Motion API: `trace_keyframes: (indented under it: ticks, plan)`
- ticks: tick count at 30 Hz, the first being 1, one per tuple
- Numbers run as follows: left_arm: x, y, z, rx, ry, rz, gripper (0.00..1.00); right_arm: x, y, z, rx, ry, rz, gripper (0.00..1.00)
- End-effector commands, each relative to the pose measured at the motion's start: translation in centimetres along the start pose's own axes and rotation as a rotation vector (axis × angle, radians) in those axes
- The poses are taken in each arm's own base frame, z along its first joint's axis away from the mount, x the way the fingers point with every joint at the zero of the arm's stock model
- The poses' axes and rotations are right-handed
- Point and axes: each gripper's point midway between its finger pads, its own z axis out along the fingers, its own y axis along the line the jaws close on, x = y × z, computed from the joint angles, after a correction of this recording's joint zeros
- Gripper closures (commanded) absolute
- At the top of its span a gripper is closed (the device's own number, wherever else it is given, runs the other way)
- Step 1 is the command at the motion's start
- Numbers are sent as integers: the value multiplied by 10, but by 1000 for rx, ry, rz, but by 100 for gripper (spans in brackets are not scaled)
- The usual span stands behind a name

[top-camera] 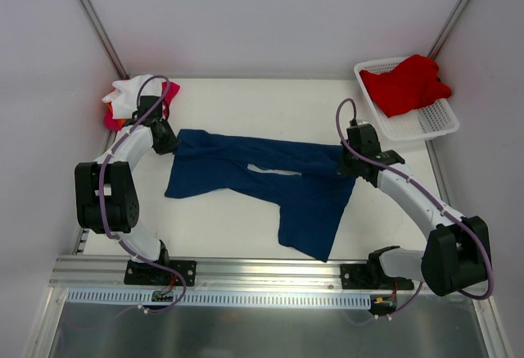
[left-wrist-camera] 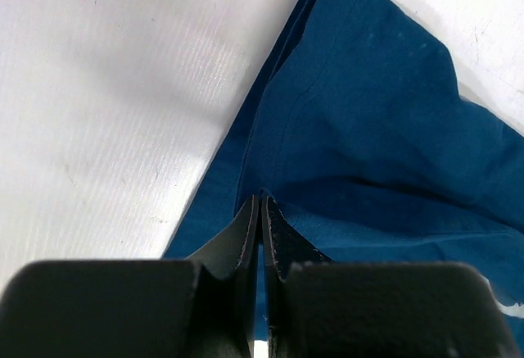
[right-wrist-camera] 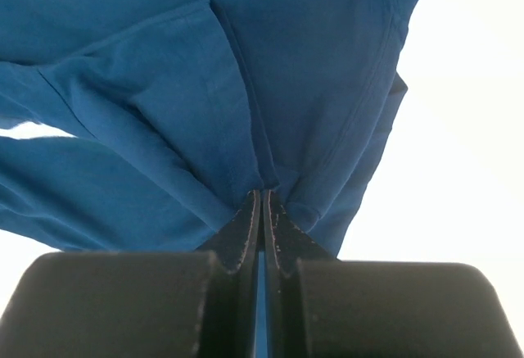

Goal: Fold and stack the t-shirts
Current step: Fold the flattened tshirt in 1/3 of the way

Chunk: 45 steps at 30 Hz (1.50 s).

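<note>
The navy blue t-shirt (top-camera: pixel 262 182) lies on the white table (top-camera: pixel 246 108), pulled out lengthwise between the two arms and creased along its middle. One broad flap of the navy blue t-shirt extends from its right half toward the arm bases. A pale sliver shows near the middle of the garment; whether this is print or bare table cannot be told. The left jaws are pressed together on the left end of the navy blue t-shirt. In the left wrist view a thin fold of blue cloth is pinched between them, with a hemmed edge running away from the tips. The right jaws are likewise pressed together on the right end of the navy blue t-shirt. In the right wrist view the cloth gathers into folds that converge at the tips, with a seam line beside them. The left arm (top-camera: pixel 110 190) reaches the garment from its left side and the right arm (top-camera: pixel 417 198) from its right side. Beyond the left end of the navy blue t-shirt, just behind the left jaws, sits a small heap of cloth. It has a white t-shirt (top-camera: pixel 129 89) on top, with a magenta edge (top-camera: pixel 173 90) and a red-orange edge (top-camera: pixel 110 118) showing. Beyond the right end of the navy blue t-shirt, well apart from it, a white lattice basket (top-camera: pixel 434 122) holds a crumpled red t-shirt (top-camera: pixel 405 83).
</note>
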Motion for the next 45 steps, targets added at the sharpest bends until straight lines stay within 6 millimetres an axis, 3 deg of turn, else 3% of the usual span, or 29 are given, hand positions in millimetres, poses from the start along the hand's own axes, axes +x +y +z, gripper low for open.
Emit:
trace_keyframes:
  ticks: [1,22,26,27,29,30,35,40,45]
  plan:
    - [4,5,1,-29,1,-7,100,4,-4,-6,19,-9,16,100]
    - [22,19,16,-99,62,-6,100,51,-20,5,85,111,31,100]
    - [29,21,21,-106,84,-6,100,58,-22,6,91,123,37,87]
    - [31,22,23,-107,92,-6,100,59,-23,6,97,122,35,76]
    - [33,22,23,-109,98,-8,70,58,-24,3,100,115,37,69]
    - [31,22,22,-107,90,-9,60,57,-24,2,103,109,40,69]
    - [20,16,10,-79,51,-14,28,43,-25,-9,107,49,42,68]
    - [2,-3,-3,-5,11,-25,24,17,-16,-15,91,-4,13,68]
    - [-13,-27,4,45,10,24,22,-2,7,1,34,27,-25,69]
